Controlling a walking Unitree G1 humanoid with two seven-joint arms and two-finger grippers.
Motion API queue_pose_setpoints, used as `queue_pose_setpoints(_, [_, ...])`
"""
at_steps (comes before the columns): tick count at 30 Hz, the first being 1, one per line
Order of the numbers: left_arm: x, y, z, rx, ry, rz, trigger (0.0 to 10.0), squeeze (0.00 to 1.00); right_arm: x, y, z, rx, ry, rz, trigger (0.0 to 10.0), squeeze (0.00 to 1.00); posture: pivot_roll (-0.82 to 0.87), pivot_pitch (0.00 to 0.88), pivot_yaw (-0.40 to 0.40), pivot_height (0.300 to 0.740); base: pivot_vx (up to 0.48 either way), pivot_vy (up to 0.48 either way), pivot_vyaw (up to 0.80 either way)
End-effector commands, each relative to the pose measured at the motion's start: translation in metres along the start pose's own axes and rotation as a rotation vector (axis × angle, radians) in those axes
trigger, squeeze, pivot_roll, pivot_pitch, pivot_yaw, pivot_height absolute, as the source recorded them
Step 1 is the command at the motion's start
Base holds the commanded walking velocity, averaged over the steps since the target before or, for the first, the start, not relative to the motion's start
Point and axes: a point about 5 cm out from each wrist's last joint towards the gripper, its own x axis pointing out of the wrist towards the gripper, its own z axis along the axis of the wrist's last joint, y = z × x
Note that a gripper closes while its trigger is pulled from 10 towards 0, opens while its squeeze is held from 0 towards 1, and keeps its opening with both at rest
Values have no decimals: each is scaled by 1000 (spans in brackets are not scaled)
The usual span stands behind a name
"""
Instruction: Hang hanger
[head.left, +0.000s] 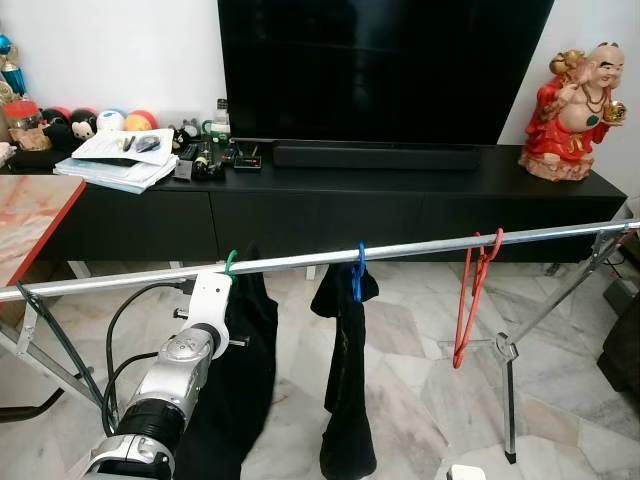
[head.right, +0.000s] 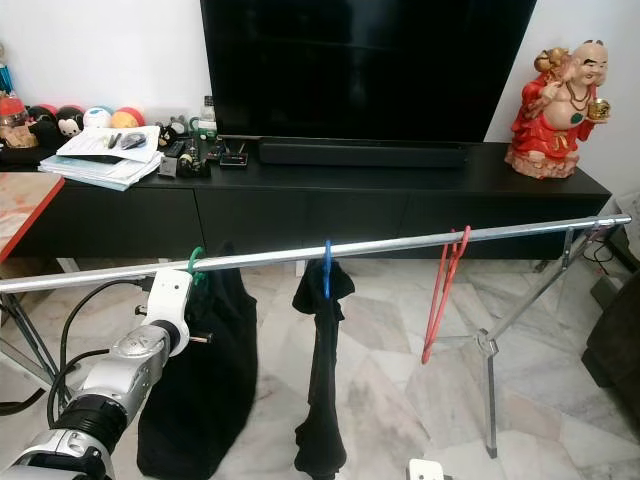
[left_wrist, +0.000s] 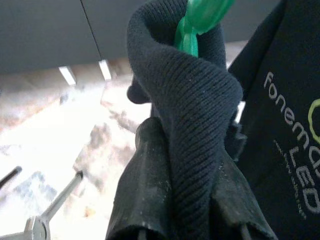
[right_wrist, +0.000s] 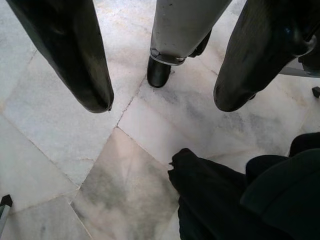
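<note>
Three hangers hang on our rail (head.left: 420, 247): green hanger (head.left: 230, 262) with a black shirt (head.left: 240, 370), blue (head.left: 358, 272), red (head.left: 474, 290). Our left gripper (left_wrist: 190, 165) pinches the shirt's collar (left_wrist: 192, 100) under the green hook; our right gripper (right_wrist: 160, 95) hangs spread over marble floor (right_wrist: 65, 150).

Black television (head.left: 380, 60); red statue (head.left: 572, 100)

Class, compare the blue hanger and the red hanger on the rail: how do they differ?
The blue hanger carries a dark garment; the red hanger hangs bare. The blue hanger sits mid-rail; the red hanger hangs further toward the robot's right. Both hook over the same metal rail.
</note>
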Motion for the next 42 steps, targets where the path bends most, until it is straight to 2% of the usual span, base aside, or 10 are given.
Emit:
queue_pose_setpoints(1, [2,0,-2,10,52,-4,10000,0,0,-1,0,-1,8,-4,10000,0,140,0,-57,740,0,0,0])
queue_pose_setpoints(7, [1,-3,-10,7,85,-32,10000,0,0,0,0,2,10,-1,10000,0,143,0,-54,740,0,0,0])
queue_pose_setpoints(8, [0,-3,-10,-8,68,-25,10000,686,0,0,0,3,10,-2,10000,0,143,0,-54,740,0,0,0])
queue_pose_setpoints(10, [0,-3,-9,-11,65,-22,10000,686,0,0,0,3,10,-2,10000,0,143,0,-54,740,0,0,0])
queue_pose_setpoints(11, [-1,-3,-10,-9,59,-33,10000,1000,0,0,0,4,10,-2,10000,0,145,0,-49,740,0,0,0])
queue_pose_setpoints(26, [-21,1,2,-42,-143,-96,10000,1000,0,1,-1,23,4,-16,10000,0,144,0,-36,740,0,0,0])
queue_pose_setpoints(34, [-83,14,-16,-47,-228,-178,10000,1000,0,1,-2,33,1,-29,10000,0,148,0,-24,740,0,0,0])
queue_pose_setpoints(39, [-113,26,-44,-4,-139,-206,10000,1000,0,1,-2,39,0,-37,10000,0,156,0,-16,740,0,0,0])
queue_pose_setpoints(41, [-120,32,-64,45,-41,-216,10000,922,0,1,-2,41,0,-39,10000,0,155,0,-15,740,0,0,0])
queue_pose_setpoints(42, [-126,35,-84,101,56,-229,10000,0,0,1,-2,41,0,-40,10000,0,163,0,-13,740,0,0,0])
